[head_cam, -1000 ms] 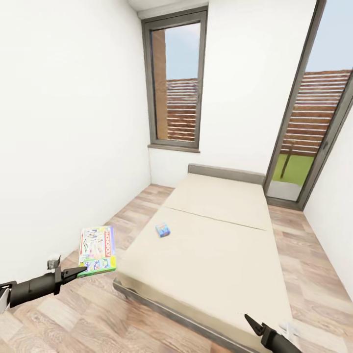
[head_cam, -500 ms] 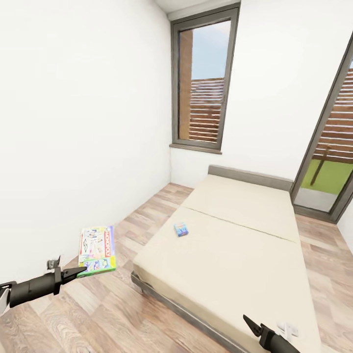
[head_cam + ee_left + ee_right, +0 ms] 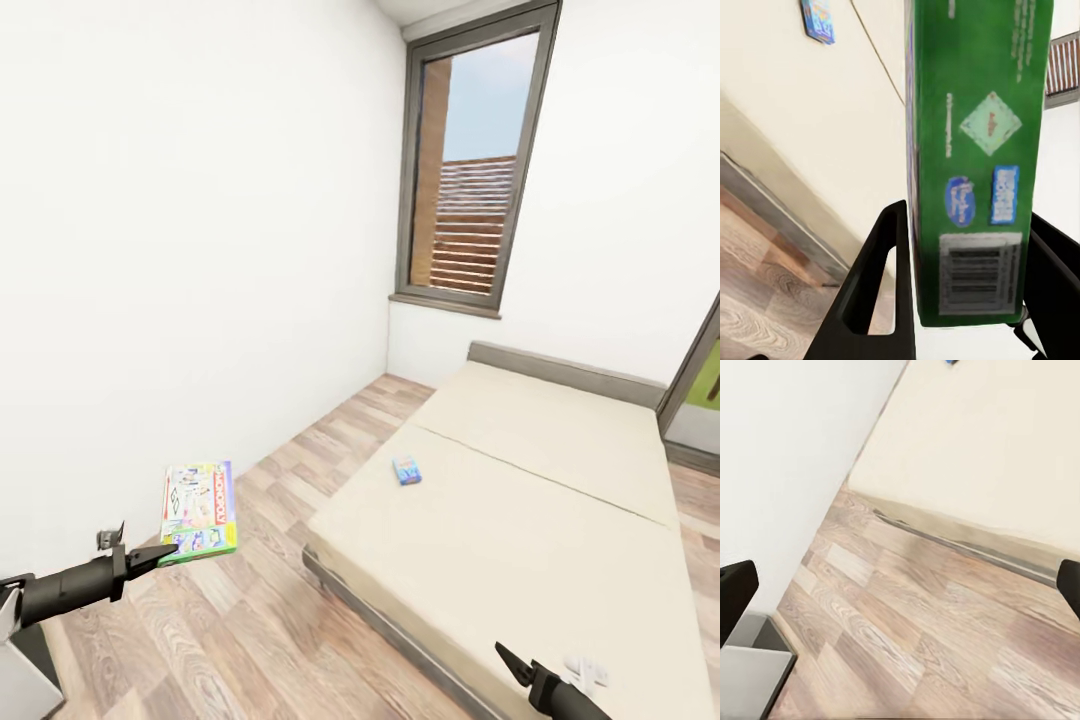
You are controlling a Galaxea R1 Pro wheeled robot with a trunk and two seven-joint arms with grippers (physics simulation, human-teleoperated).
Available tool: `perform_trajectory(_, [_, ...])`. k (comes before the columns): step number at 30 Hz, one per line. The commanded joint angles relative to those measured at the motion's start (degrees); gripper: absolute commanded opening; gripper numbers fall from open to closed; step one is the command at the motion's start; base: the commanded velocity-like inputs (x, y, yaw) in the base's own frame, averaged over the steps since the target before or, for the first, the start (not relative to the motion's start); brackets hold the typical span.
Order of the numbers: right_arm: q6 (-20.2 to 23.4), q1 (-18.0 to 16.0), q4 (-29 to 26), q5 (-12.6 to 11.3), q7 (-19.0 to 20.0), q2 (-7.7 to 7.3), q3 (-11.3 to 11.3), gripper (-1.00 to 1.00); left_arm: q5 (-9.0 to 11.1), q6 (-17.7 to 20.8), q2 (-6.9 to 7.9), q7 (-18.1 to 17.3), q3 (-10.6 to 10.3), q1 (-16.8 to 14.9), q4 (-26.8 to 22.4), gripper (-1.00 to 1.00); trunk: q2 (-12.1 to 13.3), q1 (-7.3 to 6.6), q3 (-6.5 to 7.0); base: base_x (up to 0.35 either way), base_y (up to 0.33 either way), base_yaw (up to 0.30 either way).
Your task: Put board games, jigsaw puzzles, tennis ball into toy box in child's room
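My left gripper [image 3: 160, 553] is shut on the near end of the longer white-green board game [image 3: 198, 512], holding it above the wood floor left of the bed. In the left wrist view the game's green narrow side stands between the two black fingers [image 3: 881, 277]. The small blue square board game [image 3: 407, 469] lies on the beige bed [image 3: 560, 520], and also appears in the left wrist view [image 3: 818, 20]. My right gripper [image 3: 515, 663] is low at the right over the bed's near end. In its wrist view its fingers [image 3: 735, 589] stand wide apart, open and empty.
A white wall runs along the left, with a tall dark-framed window [image 3: 470, 170] in the far wall. Wood-plank floor [image 3: 260, 620] lies between wall and bed. A pale grey and dark furniture corner [image 3: 22, 672] shows at the bottom left, also seen from the right wrist [image 3: 750, 675].
The whole view has swung to the left, so bed and window sit further right in the picture. A grey furniture corner has come into view. Both grippers keep their pose, the left still holding the game.
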Motion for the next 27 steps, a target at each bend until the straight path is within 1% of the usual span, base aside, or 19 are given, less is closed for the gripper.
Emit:
perform_trajectory(1, [0.6, 0.0, 0.0, -0.6, -0.1, 0.03, 0.0, 1.0, 0.3, 0.6, 0.0, -0.1, 0.0, -0.1, 0.0, -1.0, -0.1, 0.04, -0.13, 0.0, 0.0, 0.292])
perform_trajectory(8, [0.6, 0.0, 0.0, -0.6, -2.3, 0.17, 0.7, 1.0, 0.3, 0.6, 0.0, -0.1, 0.0, -0.1, 0.0, -1.0, -0.1, 0.04, -0.13, 0.0, 0.0, 0.292])
perform_trajectory(15, [0.5, 0.0, 0.0, -0.6, -2.5, 0.18, 1.1, 1.0, 0.3, 0.6, -0.02, -0.1, 0.0, -0.1, 0.0, -1.0, -0.1, 0.04, -0.13, 0.0, 0.0, 0.292])
perform_trajectory(27, [0.5, 0.0, 0.0, -0.6, -2.6, 0.18, 1.2, 1.0, 0.3, 0.6, -0.07, -0.1, 0.0, -0.1, 0.0, -1.0, -0.1, 0.04, -0.13, 0.0, 0.0, 0.292])
